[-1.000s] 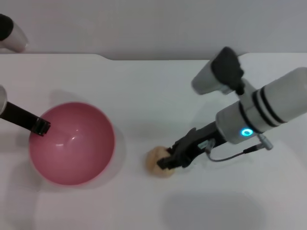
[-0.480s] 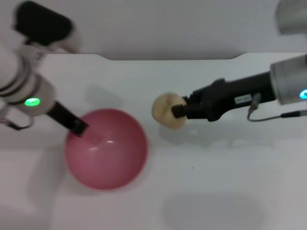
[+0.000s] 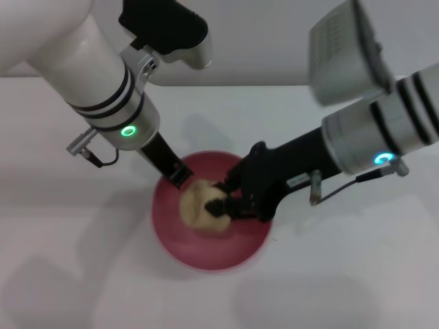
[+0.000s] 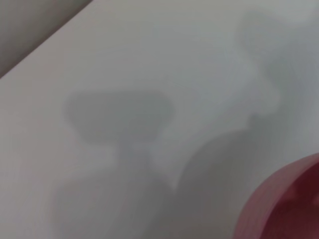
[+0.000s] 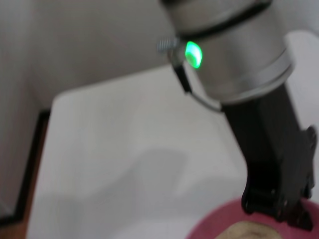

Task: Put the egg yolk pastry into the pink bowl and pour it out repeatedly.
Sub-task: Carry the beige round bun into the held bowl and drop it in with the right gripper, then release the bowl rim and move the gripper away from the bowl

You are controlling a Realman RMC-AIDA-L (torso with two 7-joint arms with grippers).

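Since the earlier frame we carried the egg yolk pastry, clenched in our right gripper, over the pink bowl at lower centre, while our left gripper gripped its rim, so release looked next.

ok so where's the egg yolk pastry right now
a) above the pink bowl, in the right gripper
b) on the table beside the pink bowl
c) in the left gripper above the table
a: the egg yolk pastry is above the pink bowl, the right gripper shut on it; the left gripper is at the bowl's rim.
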